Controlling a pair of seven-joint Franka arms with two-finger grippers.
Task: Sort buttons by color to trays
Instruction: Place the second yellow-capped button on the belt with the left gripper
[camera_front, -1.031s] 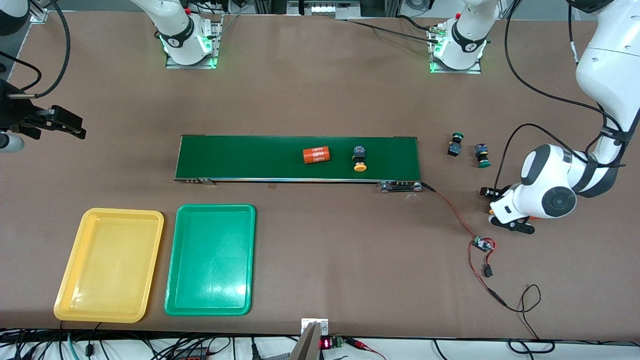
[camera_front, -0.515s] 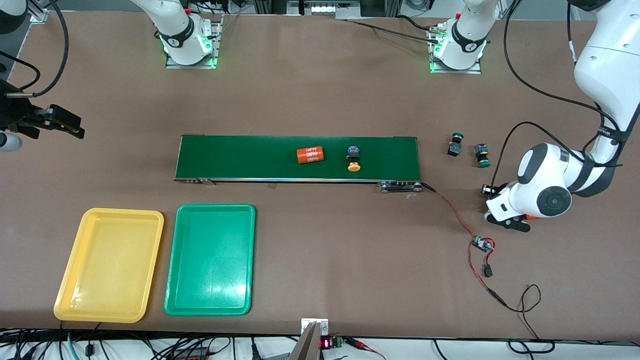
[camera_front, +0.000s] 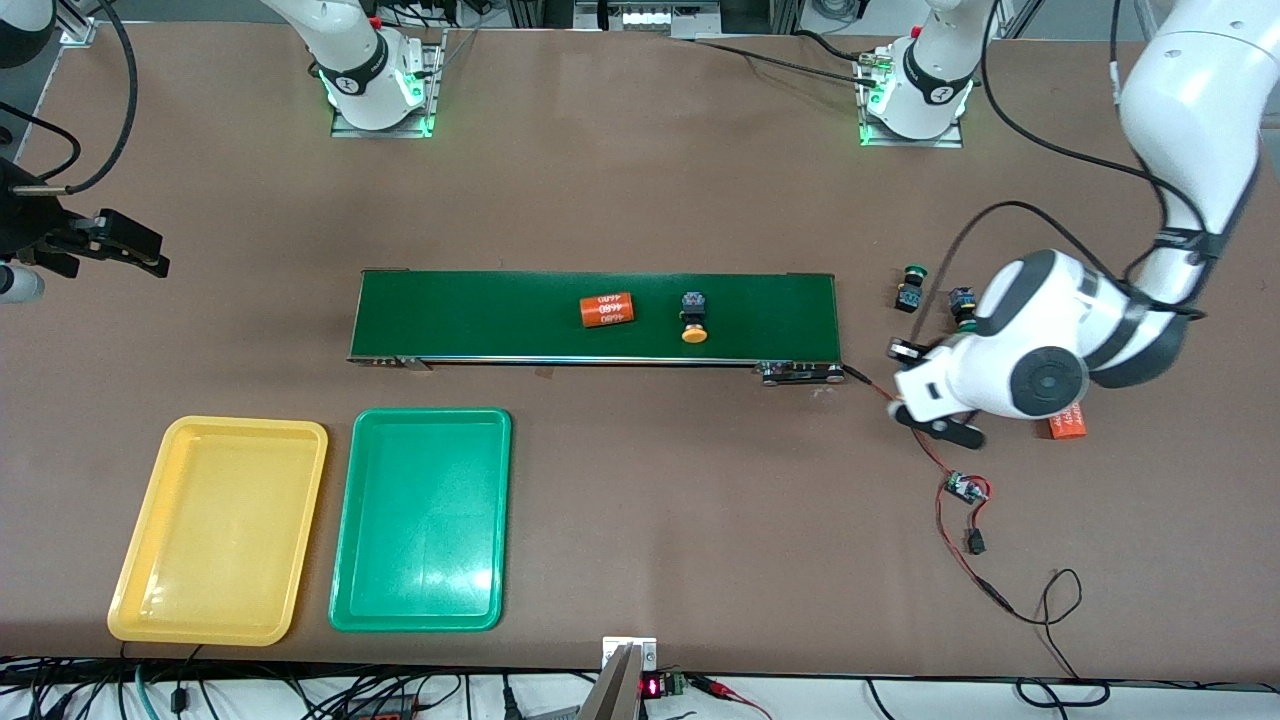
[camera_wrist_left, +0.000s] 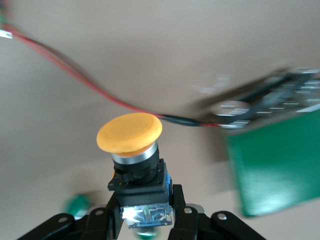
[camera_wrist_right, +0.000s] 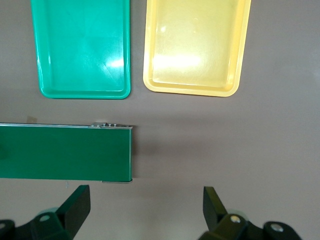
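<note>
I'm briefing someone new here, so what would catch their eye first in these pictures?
Probably the left end effector, shut on a yellow-capped button above the table by the dark green belt's end. Next, the empty yellow tray and green tray lying side by side, nearer the front camera than the belt.
</note>
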